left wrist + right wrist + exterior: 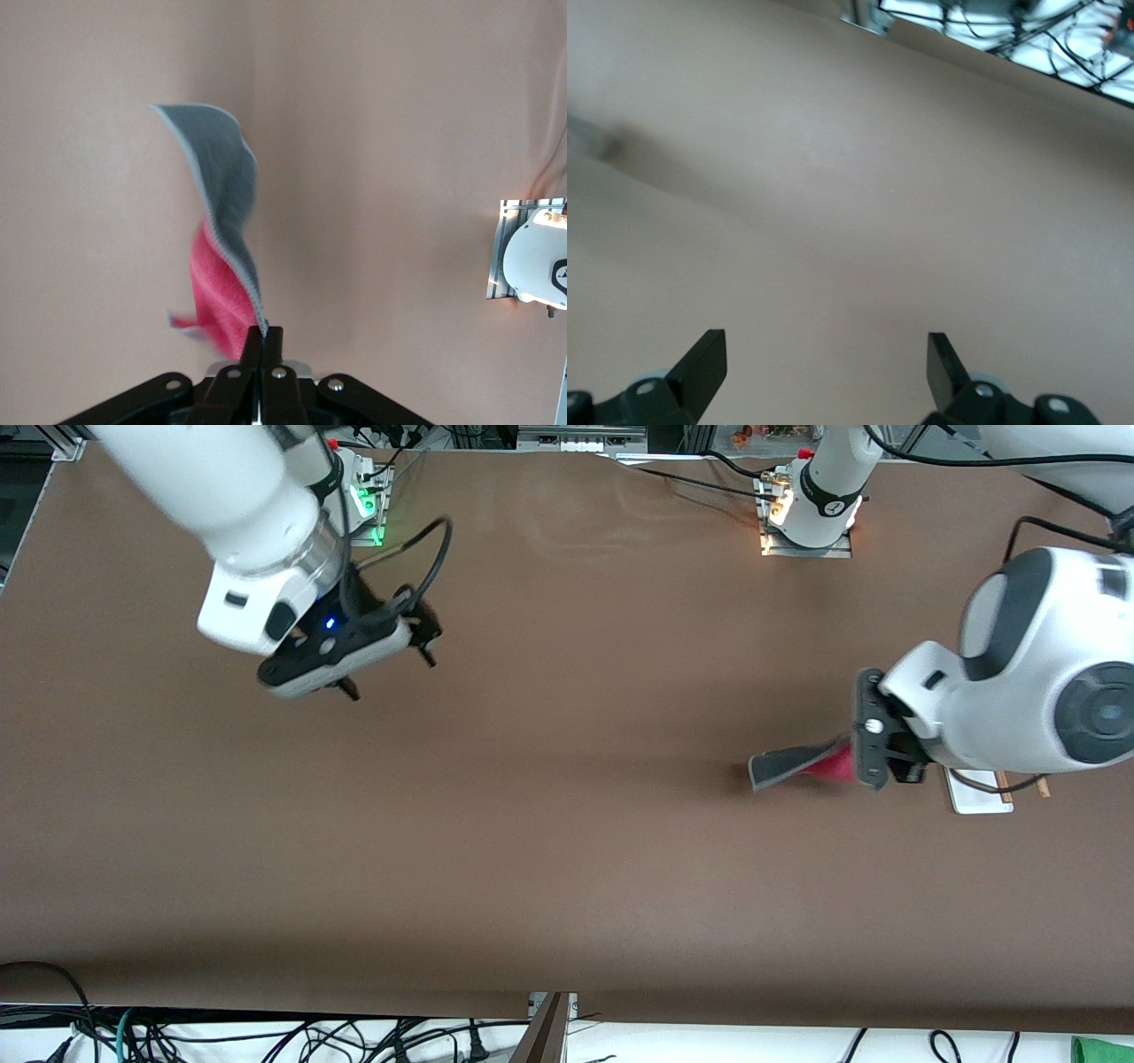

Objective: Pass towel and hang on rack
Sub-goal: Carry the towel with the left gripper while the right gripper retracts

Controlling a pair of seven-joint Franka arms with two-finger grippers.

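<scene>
The towel (788, 764) is grey on one face and pink-red on the other. It hangs from my left gripper (849, 760), which is shut on one edge of it. In the left wrist view the closed fingertips (264, 335) pinch the cloth, and the towel (221, 177) streams away over the bare table. The rack (979, 795) stands under the left arm; only a corner of its white base and two wooden rod ends show. My right gripper (390, 675) hovers open over the right arm's end of the table, with nothing between its fingers (704, 363).
The brown table (549, 850) spans the whole view. The right arm's base (368, 505) and the left arm's base (811, 514) stand on metal plates at the edge farthest from the front camera. Cables (266, 1036) lie below the nearest edge.
</scene>
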